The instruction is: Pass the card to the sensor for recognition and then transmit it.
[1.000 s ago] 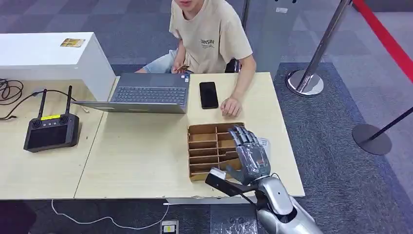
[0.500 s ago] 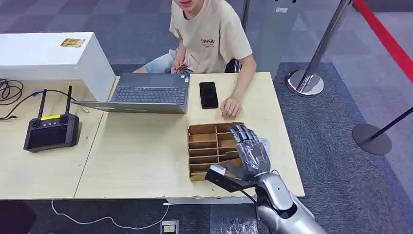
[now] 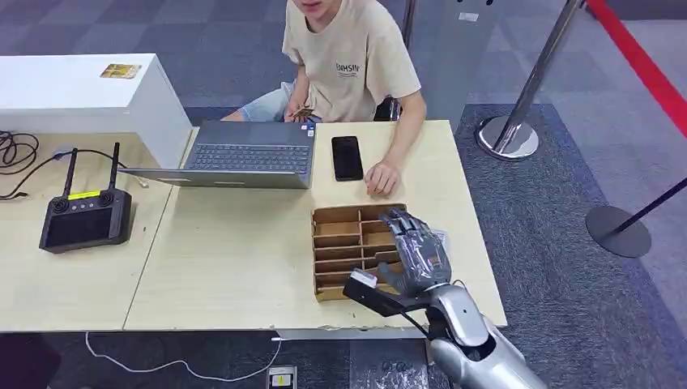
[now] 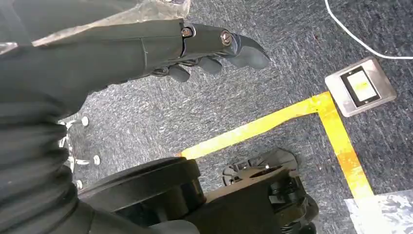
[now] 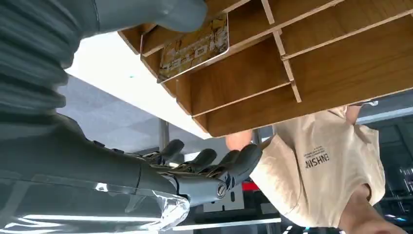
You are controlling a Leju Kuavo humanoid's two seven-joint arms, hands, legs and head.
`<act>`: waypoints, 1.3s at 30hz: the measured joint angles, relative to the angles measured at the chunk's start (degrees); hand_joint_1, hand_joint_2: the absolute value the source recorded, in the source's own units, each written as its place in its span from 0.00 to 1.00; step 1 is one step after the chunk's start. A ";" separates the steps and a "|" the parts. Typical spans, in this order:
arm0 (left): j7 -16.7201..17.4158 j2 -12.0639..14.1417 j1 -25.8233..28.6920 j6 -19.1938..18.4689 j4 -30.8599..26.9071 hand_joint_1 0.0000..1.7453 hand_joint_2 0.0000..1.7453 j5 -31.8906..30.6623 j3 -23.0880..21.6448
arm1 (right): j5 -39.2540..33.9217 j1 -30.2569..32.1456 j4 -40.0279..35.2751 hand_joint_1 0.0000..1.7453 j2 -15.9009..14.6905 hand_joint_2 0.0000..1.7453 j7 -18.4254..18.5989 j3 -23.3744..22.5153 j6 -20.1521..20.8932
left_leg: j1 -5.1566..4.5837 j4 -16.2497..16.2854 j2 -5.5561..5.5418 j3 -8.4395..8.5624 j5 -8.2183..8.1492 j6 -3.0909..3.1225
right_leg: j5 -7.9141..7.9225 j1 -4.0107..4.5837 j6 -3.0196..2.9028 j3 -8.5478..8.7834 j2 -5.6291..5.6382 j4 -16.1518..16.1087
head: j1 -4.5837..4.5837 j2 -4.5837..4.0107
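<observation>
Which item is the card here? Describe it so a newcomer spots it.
On the pale wooden table, find the brown cardboard divider tray under the robot's right hand. In a compartment about midway along its right side stands a gold printed card; the other compartments in view hold nothing.

You get even, bright overhead light in the head view, with soft short shadows on the table. Beyond the right hand fingers, the tray looks sharp but the background goes slightly soft. Around the left hand fingers, the carpet stays crisp, and plastic wrap behind them glares.
</observation>
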 joint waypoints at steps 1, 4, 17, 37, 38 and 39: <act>0.00 0.00 0.00 0.00 0.00 0.00 1.00 0.00 0.00 | 0.00 0.00 0.00 0.24 0.00 1.00 0.00 0.00 0.00 | 0.00 0.00 0.00 0.00 0.00 0.00 | 0.00 0.00 0.00 0.00 0.00 0.00 | -0.02 0.00; 0.00 0.00 0.00 0.02 0.00 0.00 1.00 0.04 0.00 | 0.00 -0.02 0.00 0.24 -0.02 1.00 0.00 0.00 -0.02 | 0.00 0.00 0.00 0.00 0.00 0.00 | 0.00 0.00 0.00 0.00 0.00 0.00 | -0.02 0.00; 0.00 0.00 0.00 0.15 0.00 0.00 1.00 0.07 0.00 | -0.17 -0.08 0.00 0.60 -0.02 1.00 -0.02 0.00 -0.33 | 0.00 0.00 0.00 0.00 0.00 0.00 | 0.00 0.00 0.00 0.00 0.00 0.00 | 0.00 0.00; 0.00 0.00 0.00 0.17 0.00 0.00 1.00 0.07 0.00 | -0.55 -0.09 0.00 0.36 -0.02 1.00 -0.35 0.00 -0.33 | 0.00 0.00 0.00 -0.01 0.00 0.00 | 0.00 0.00 0.00 0.00 0.00 0.00 | -0.02 0.00; 0.02 0.00 0.00 0.17 0.00 0.00 1.00 0.07 0.00 | -0.66 -0.09 0.00 0.36 -0.02 1.00 -0.39 0.00 -0.33 | 0.00 0.00 0.00 0.00 0.00 0.00 | 0.00 0.00 0.00 0.00 0.00 0.00 | -0.02 0.00; 0.00 0.00 0.00 0.17 0.00 0.00 1.00 0.07 0.00 | -0.66 -0.09 0.00 0.35 -0.02 1.00 -0.44 0.00 -0.33 | 0.00 0.00 0.00 0.00 0.00 0.00 | 0.00 0.00 0.00 0.00 0.00 0.00 | 0.00 0.00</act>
